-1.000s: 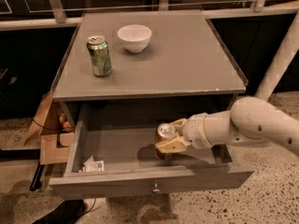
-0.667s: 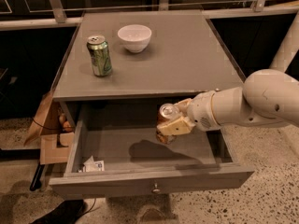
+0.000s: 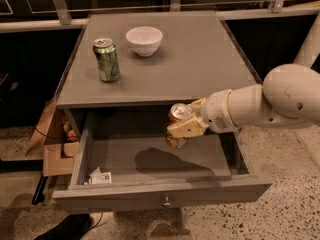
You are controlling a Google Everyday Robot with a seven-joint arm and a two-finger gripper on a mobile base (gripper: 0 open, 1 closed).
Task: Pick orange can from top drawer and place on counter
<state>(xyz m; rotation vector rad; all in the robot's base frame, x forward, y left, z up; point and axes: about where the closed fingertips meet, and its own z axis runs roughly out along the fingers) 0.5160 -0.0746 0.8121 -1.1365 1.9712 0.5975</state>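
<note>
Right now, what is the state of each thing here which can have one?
top drawer: pulled open
orange can: held above the drawer floor, not yet on the counter
gripper: shut on the orange can, over the open drawer
green can: upright on the counter
white bowl: upright, looks empty
white packet: lying in the drawer's front left corner

The gripper, its fingers clamped around the orange can, has risen from low over the floor of the top drawer to the height of the near edge of the bench. The can's silver top now overlaps that edge. The arm on the right has lifted with it. The shadow, earlier right beneath the can, now lies apart on the drawer floor, below it and slightly left.
</note>
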